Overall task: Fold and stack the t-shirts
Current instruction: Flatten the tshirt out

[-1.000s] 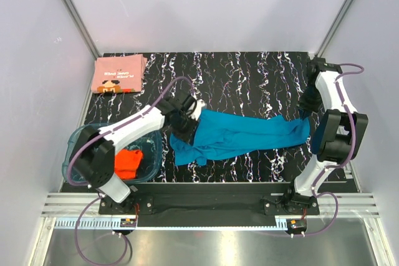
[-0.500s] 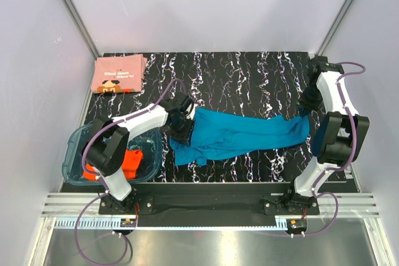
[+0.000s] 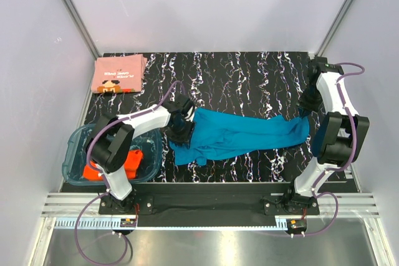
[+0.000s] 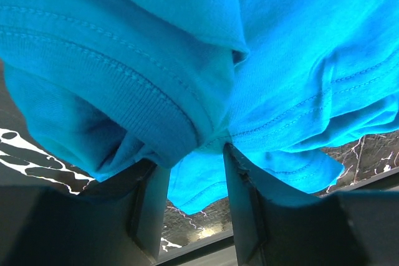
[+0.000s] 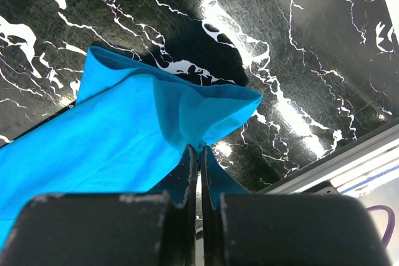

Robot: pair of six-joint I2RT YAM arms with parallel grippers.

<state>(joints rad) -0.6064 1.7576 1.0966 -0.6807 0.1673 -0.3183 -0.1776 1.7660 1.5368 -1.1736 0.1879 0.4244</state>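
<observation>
The left claw (image 4: 190, 157) has its fingers parted. A gap shows between them, and the ribbed edge of the teal-blue t-shirt (image 4: 206, 60) is bunched over their tips rather than pinched. A second ago, in the overhead view, this claw (image 3: 182, 124) sat a little farther back on the cloth and was turned so its pale wrist showed. It has since come forward and down onto the shirt's left end. The arm behind it has swung across the clear blue-tinted tub (image 3: 151, 147), so it now covers more of the orange-red t-shirt (image 3: 129, 161) lying inside. The right claw (image 5: 200, 151) is closed, with a fold of the teal cloth pressed between its fingers at the shirt's right end. From overhead it (image 3: 307, 114) has barely shifted. Between the two claws the teal-blue shirt (image 3: 243, 135) lies stretched in a long rumpled band across the middle of the black marbled worktop (image 3: 249, 79). Its outline is much as before, apart from the left end, which has settled flatter and spread slightly towards the tub. The salmon-pink t-shirt (image 3: 118, 74) with dark print sits folded at the far left corner, exactly where it was.
</observation>
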